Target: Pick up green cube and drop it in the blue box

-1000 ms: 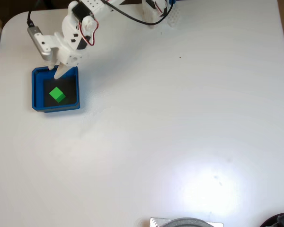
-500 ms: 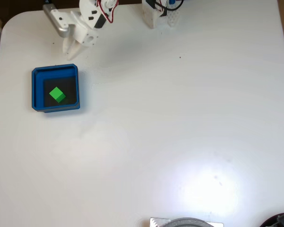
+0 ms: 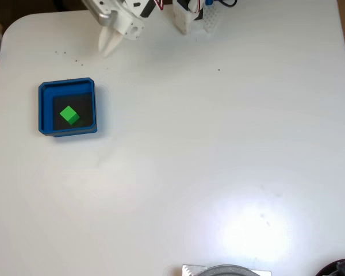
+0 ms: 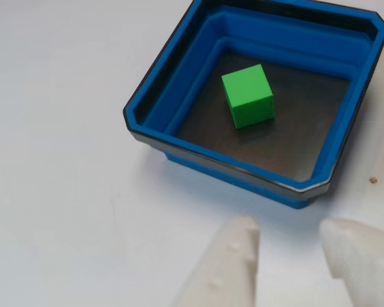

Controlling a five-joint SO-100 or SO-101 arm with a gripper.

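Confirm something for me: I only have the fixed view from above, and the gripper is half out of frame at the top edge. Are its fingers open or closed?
Observer: Closed. The other view shows the gripper with its two white fingers closed, and nothing held in it.
Operator: Does the green cube sit flat or lean on a wall?
Observer: Flat. The green cube rests on the dark floor of the blue box, apart from all four walls.
Operator: Are the fingertips over the box?
Observer: No. They sit outside the near wall, over bare white table.
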